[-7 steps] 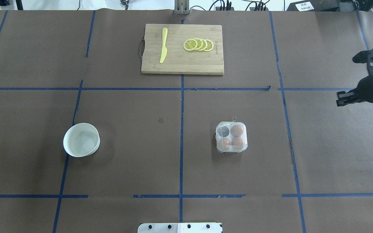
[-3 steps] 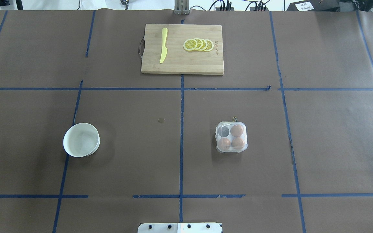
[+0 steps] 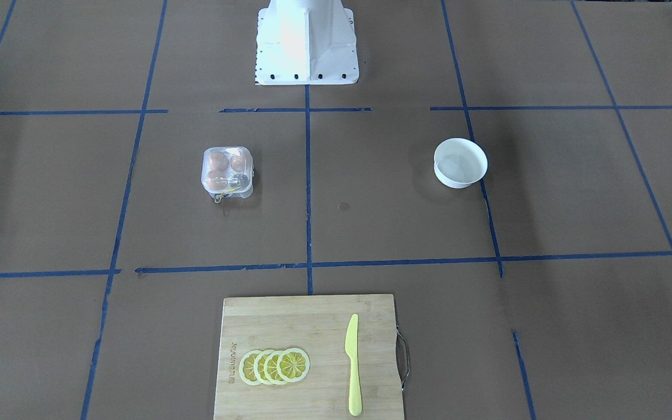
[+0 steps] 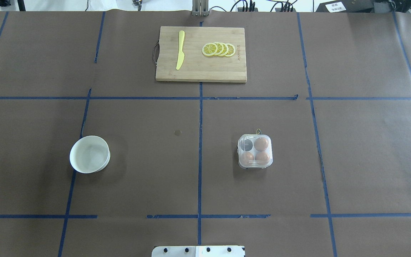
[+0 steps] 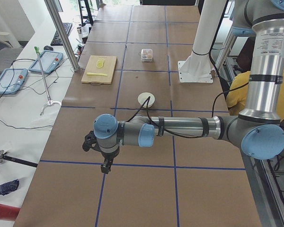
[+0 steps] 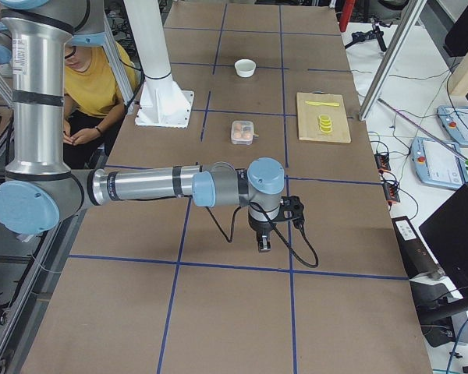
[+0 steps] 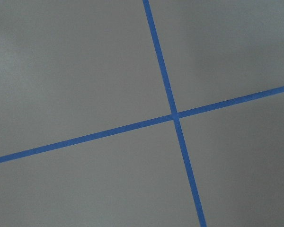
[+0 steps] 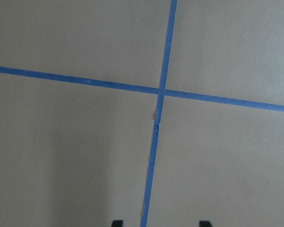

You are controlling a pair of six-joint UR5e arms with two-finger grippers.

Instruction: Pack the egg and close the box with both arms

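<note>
- Box (image 4: 255, 151): lid down, three eggs (image 4: 261, 144) inside.
- Left gripper (image 5: 104, 166): well apart from box; finger spread cannot be told.
- Right gripper (image 8: 158, 223): fingertips wide apart, empty.

The worktop's brown paper cover (image 8: 61, 42) fills the view. One blue tape strip (image 8: 75, 80) runs across it from left to right, dipping slightly toward the right, and a second blue tape strip (image 8: 168, 42) runs top to bottom and crosses the first just right of the middle. Below the crossing the second strip looks rough along its left side, and the paper at the lower left lies in darker shade. At the bottom edge only the two black fingertips (image 8: 117, 223) of the right gripper (image 8: 161, 224) show, well apart, one on each side of the second strip.
</note>
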